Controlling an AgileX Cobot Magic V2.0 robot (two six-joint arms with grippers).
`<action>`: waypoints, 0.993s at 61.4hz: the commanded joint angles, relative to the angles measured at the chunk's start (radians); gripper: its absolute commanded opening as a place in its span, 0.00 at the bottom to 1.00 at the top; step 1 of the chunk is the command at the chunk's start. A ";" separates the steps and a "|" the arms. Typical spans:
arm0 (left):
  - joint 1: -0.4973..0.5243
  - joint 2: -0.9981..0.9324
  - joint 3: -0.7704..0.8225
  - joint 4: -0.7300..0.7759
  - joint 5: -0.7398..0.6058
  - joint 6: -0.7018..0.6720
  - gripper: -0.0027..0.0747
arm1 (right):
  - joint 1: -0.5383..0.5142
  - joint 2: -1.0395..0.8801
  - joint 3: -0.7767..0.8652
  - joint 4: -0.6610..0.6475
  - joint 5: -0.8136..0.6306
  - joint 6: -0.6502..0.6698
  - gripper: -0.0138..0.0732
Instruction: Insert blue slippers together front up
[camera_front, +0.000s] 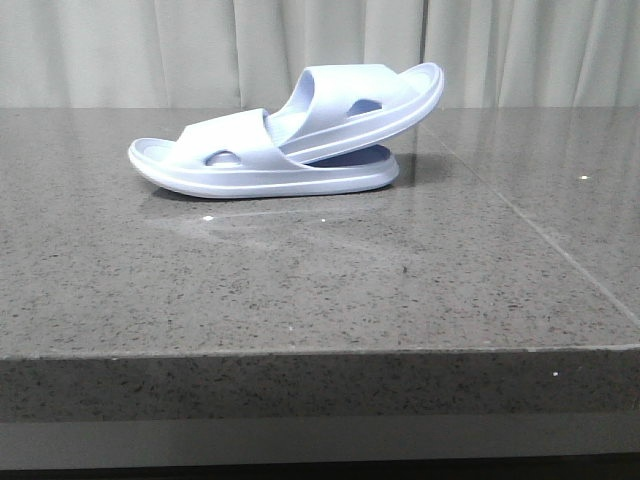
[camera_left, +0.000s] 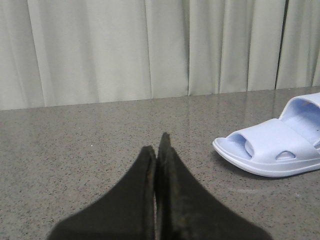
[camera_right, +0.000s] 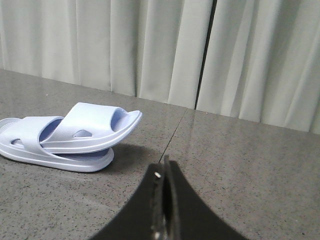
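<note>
The two pale blue slippers are nested on the grey stone table (camera_front: 300, 290). The lower slipper (camera_front: 240, 170) lies flat, its open toe pointing left. The upper slipper (camera_front: 370, 100) has its heel pushed under the lower one's strap and its front tilted up to the right. The pair also shows in the right wrist view (camera_right: 70, 135) and partly in the left wrist view (camera_left: 272, 147). My left gripper (camera_left: 157, 145) is shut and empty, above the table, apart from the slippers. My right gripper (camera_right: 163, 167) is shut and empty, also apart from them. Neither gripper shows in the front view.
Pale curtains (camera_front: 320, 45) hang behind the table. A seam (camera_front: 540, 240) runs across the table top on the right. The table's front edge (camera_front: 320, 350) is close to the camera.
</note>
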 joint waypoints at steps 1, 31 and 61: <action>0.017 -0.027 0.004 0.014 -0.074 -0.024 0.01 | 0.001 0.007 -0.029 0.001 -0.072 -0.005 0.09; 0.169 -0.177 0.240 0.008 -0.108 -0.024 0.01 | 0.001 0.007 -0.029 0.001 -0.070 -0.005 0.09; 0.169 -0.175 0.251 -0.017 -0.119 -0.024 0.01 | 0.001 0.007 -0.029 0.001 -0.070 -0.005 0.09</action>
